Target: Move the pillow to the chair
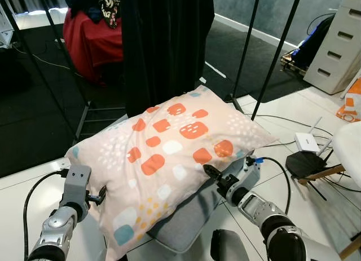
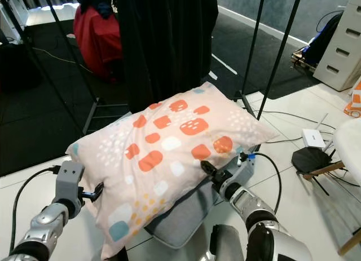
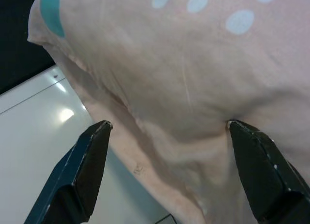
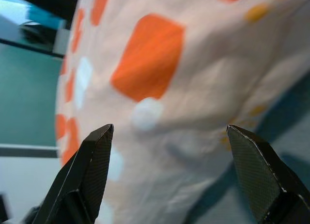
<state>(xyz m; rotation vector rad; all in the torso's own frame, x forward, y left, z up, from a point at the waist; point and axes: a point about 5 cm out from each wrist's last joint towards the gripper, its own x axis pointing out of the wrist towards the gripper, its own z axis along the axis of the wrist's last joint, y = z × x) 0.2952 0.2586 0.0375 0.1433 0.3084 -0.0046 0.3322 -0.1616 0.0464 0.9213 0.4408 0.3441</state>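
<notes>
Pillow (image 1: 169,154) spans the gap between both hands, its long axis running from the near left corner, just ahead of the left hand (image 1: 100,194), up and away past the right hand (image 1: 210,173). It lies on a grey cushion (image 1: 189,221). Left fingers (image 3: 82,171) are spread about the pillow's edge; right fingers (image 4: 85,178) are spread against its side. Both hands look equally near, so a 2-handed squeeze seems fitting.
</notes>
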